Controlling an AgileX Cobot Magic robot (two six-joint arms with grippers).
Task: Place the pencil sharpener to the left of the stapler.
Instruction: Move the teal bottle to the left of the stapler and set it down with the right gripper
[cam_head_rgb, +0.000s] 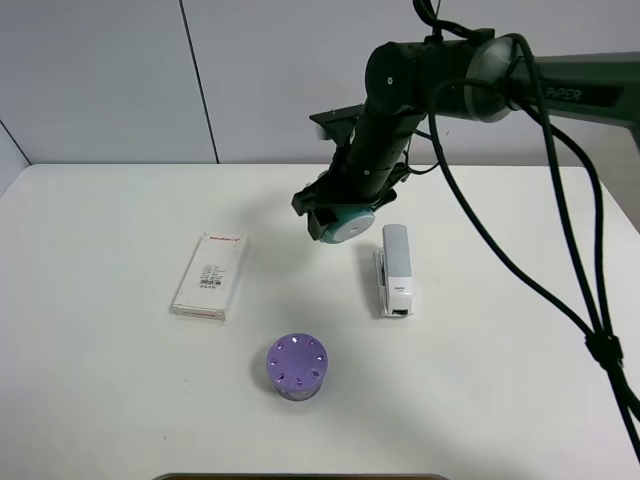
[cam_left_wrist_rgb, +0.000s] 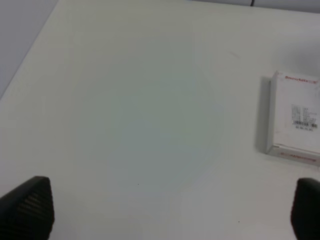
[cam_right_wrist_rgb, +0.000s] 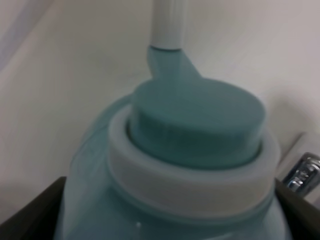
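Note:
The teal pencil sharpener (cam_head_rgb: 345, 222) with its white round face hangs above the table, just left of the stapler's far end, with my right gripper (cam_head_rgb: 335, 208) shut on it. In the right wrist view the sharpener (cam_right_wrist_rgb: 195, 150) fills the frame, teal with a white ring and white handle tip, dark fingers (cam_right_wrist_rgb: 30, 212) at both sides. The light-grey and white stapler (cam_head_rgb: 394, 270) lies flat at centre right; its metal end (cam_right_wrist_rgb: 302, 172) shows beside the sharpener. My left gripper (cam_left_wrist_rgb: 170, 210) is open over bare table, only its fingertips (cam_left_wrist_rgb: 30, 205) showing.
A flat white rectangular box (cam_head_rgb: 210, 275) lies at left of centre, also seen as the white box (cam_left_wrist_rgb: 295, 117) in the left wrist view. A purple cylinder with holes on top (cam_head_rgb: 297, 366) stands near the front. Black cables (cam_head_rgb: 560, 240) hang along the right arm.

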